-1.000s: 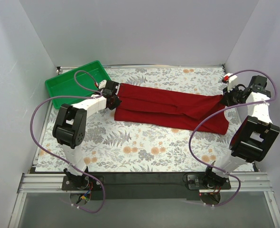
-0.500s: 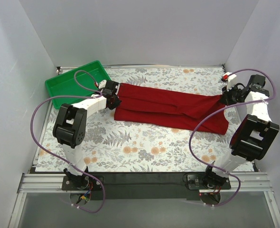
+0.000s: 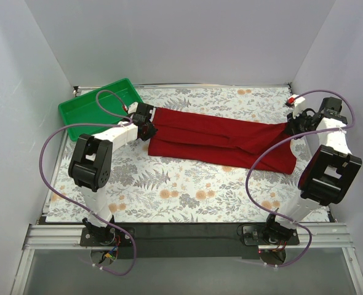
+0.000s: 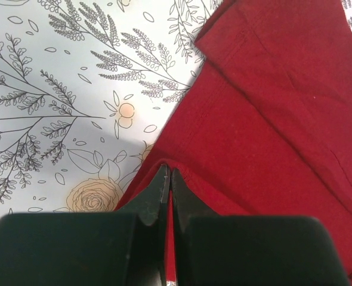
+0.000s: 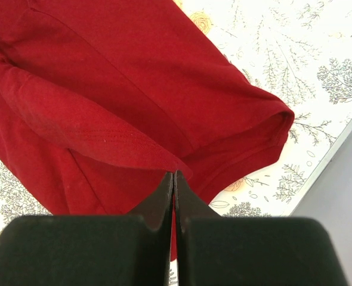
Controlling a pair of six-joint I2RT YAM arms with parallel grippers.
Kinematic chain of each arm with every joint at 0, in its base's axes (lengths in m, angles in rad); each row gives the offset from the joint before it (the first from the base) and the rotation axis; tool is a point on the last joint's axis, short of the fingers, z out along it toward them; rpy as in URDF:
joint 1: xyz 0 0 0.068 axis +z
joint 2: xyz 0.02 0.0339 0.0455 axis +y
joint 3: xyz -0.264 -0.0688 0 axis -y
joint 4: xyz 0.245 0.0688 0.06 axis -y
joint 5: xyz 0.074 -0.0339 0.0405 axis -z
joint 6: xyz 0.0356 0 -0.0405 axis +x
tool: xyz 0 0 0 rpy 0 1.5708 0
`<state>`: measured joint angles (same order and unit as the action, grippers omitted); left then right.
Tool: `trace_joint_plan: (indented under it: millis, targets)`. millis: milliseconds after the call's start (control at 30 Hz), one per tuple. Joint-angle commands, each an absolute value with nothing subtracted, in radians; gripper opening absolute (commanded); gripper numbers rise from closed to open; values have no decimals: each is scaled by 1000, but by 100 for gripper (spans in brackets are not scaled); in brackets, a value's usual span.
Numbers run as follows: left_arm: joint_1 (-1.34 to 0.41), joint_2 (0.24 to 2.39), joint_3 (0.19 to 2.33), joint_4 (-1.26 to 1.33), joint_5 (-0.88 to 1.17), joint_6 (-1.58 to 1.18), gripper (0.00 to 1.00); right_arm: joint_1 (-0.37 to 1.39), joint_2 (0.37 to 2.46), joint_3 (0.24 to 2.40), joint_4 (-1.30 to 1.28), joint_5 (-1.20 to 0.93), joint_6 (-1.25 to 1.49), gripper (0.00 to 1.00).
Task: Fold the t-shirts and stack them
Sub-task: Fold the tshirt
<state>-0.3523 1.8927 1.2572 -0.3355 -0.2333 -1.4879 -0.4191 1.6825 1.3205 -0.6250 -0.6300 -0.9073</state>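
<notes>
White walls close in on three sides of the floral table cover [image 3: 187,190], seen from above. The dark red t-shirt [image 3: 218,138] lies stretched across it in a long, partly folded band running from the left-centre to the right edge. My left gripper [image 3: 149,126] sits at the shirt's left end, just beside the green tray [image 3: 101,106] in the far left corner. My right gripper [image 3: 290,127] sits at the shirt's right end. From my left wrist, my black fingers [image 4: 155,199] are pressed together with a thin strip of red cloth pinched between them. They hold the shirt's edge where it meets the leaf-and-flower print, and folded layers spread away to the right. From my right wrist, my jaws are likewise clamped tight on a raised fold of the fabric. A hemmed sleeve lies flat beyond them near the table's border.
</notes>
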Motion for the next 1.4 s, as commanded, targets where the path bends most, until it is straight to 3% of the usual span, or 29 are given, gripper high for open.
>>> trace_joint_plan:
  millis: [0, 1367]
  targets:
    - [-341, 1891, 1292, -331, -249, -1476, 0, -413, 1692, 1364, -600, -629, -893, 1]
    - [-339, 1917, 1301, -316, -236, -1470, 0, -325, 1894, 1428, -382, -439, -664, 1]
